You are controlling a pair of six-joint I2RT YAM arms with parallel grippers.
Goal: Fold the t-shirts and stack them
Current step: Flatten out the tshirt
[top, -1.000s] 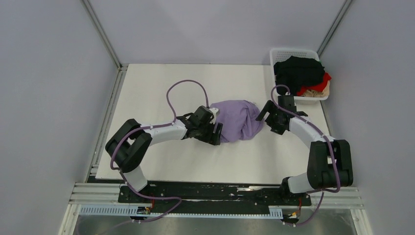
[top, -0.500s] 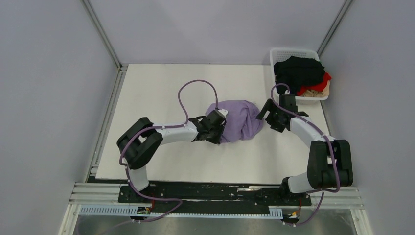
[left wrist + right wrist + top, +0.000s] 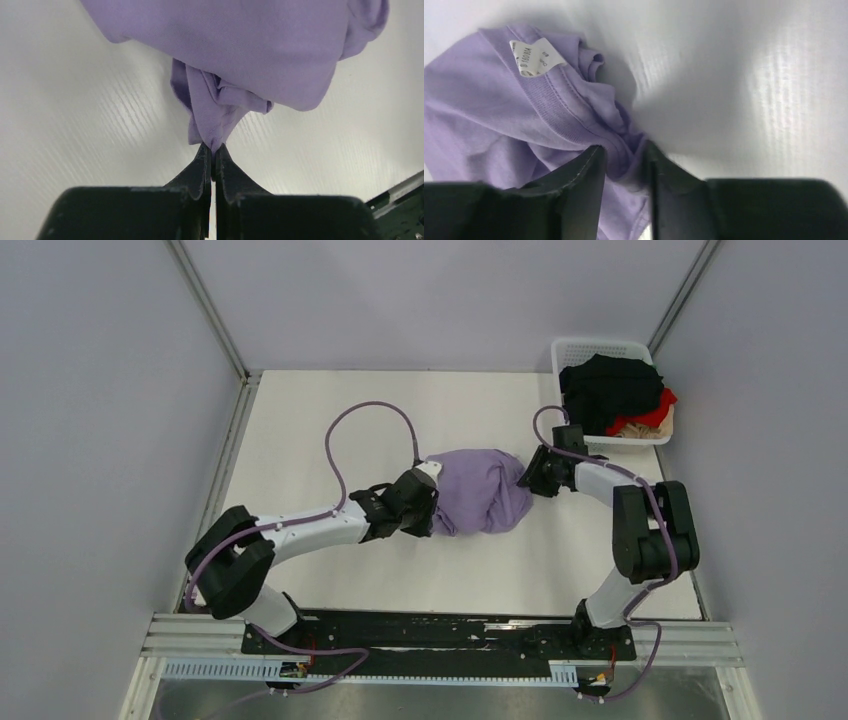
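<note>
Since half a second ago, the right gripper [image 3: 527, 478] is brought from just beside the cloth onto its right edge, and the left gripper [image 3: 428, 508] is shifted slightly leftward. The crumpled light purple cloth t-shirt [image 3: 483, 502] is bunched into a rounded mound near the middle of the white table [image 3: 320, 420]. Its long axis is laid left to right between the two grippers. Its ribbed neckband [image 3: 559, 110], marked by a white label [image 3: 535, 57], is pointed toward the right gripper, whose jaws are closing about a bunched fold of it. The left gripper is clenched on a thin gathered tip at the shirt's left edge. A black t-shirt [image 3: 610, 385], a red t-shirt [image 3: 664, 400] and a beige t-shirt [image 3: 640, 426] are heaped in the white plastic lattice basket [image 3: 600, 344] at the far right corner.
</note>
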